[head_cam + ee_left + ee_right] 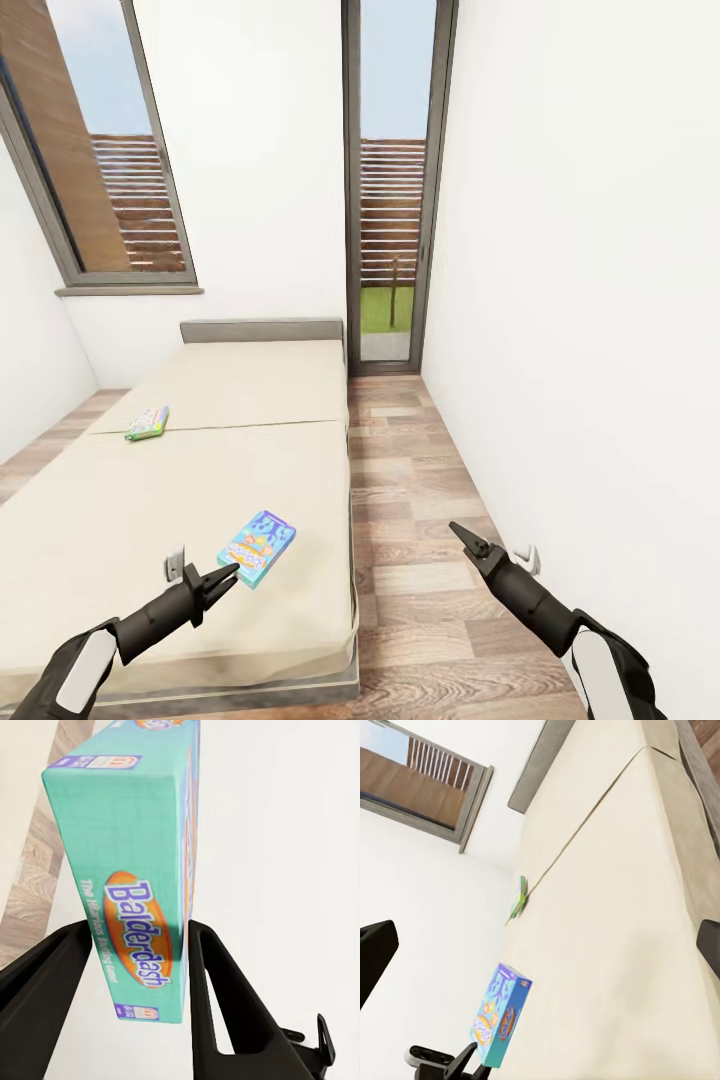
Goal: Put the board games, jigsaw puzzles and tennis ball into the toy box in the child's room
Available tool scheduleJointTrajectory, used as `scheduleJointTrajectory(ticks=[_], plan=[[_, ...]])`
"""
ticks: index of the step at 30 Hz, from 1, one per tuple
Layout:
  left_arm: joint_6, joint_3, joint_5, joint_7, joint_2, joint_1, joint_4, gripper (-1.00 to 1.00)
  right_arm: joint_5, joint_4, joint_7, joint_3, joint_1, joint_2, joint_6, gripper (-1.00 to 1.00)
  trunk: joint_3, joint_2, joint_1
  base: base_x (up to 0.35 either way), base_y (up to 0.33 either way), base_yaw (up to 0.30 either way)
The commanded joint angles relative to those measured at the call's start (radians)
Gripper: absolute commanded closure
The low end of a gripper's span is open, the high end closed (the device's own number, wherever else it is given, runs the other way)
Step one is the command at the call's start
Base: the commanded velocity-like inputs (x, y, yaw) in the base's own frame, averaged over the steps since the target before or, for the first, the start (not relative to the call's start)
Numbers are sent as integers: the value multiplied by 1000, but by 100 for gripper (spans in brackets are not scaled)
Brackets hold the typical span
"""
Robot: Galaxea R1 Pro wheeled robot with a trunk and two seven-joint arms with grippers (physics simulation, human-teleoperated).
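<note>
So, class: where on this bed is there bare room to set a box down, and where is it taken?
The mattress is mostly bare: the stretch from the headboard down past the green-edged game box, and the whole middle. It is taken only where the green-edged game box lies; the left gripper holds the blue game box above the bed. The wood floor beside the bed is bare too.

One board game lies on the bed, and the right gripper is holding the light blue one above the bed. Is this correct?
Not quite: it is the left gripper, not the right. The left wrist view shows its fingers on either side of the light blue board game. The green-edged board game lies farther up the bed.
</note>
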Motion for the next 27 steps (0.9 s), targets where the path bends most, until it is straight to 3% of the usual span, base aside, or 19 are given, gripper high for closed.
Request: scheduleJointTrajectory(ticks=[1, 8, 27], plan=[[4, 2, -1, -8, 0, -1, 0, 100, -2, 0, 2, -3, -1, 1, 7, -100, -1, -1, 0, 0, 0, 0], [4, 2, -2, -33, 1, -1, 0, 100, -3, 2, 1, 1, -1, 2, 7, -100, -1, -1, 0, 0, 0, 0], [4, -6, -3, -35, 0, -1, 0, 100, -2, 0, -1, 2, 0, 4, 6, -100, 59, 132, -73, 0, 0, 0]])
